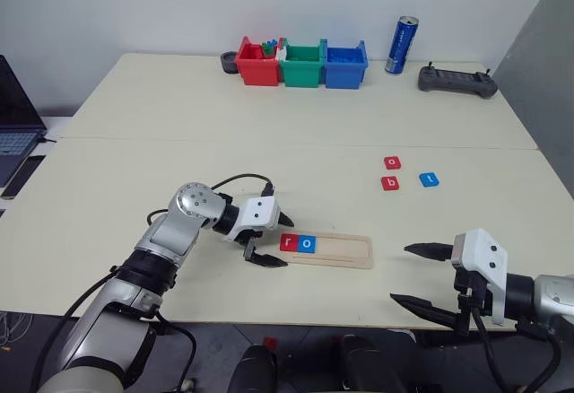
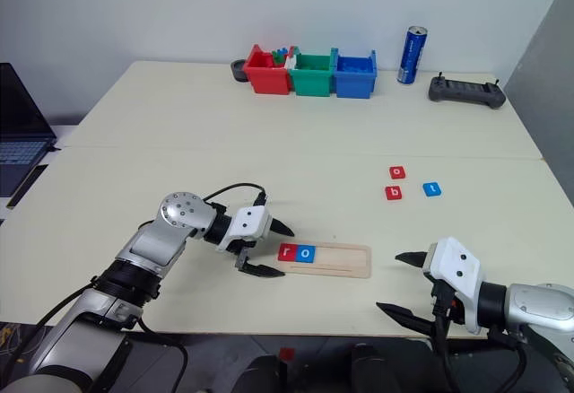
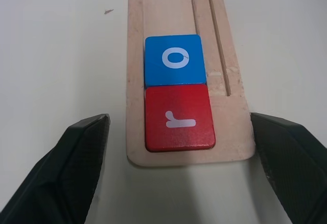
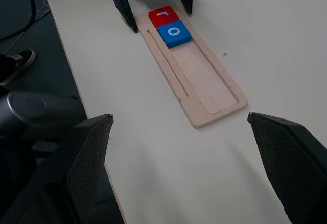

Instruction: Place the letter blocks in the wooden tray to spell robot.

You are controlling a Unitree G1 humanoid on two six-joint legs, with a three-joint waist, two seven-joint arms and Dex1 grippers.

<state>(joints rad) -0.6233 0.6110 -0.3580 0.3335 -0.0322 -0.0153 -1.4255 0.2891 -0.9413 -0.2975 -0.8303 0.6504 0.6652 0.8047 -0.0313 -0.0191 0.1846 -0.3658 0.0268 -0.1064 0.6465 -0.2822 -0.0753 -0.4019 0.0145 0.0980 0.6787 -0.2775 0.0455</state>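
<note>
The wooden tray lies near the table's front edge. In its left end sit a red "r" block and a blue "o" block, side by side. My left gripper stands open at the tray's left end, one finger on each side of that end, touching neither block. Farther back to the right lie three loose blocks: a red one, a red "b" and a blue one. My right gripper hangs open and empty to the right of the tray.
Red, green and blue bins stand in a row at the back. A blue can and a dark controller sit at the back right. A laptop lies beyond the table's left edge.
</note>
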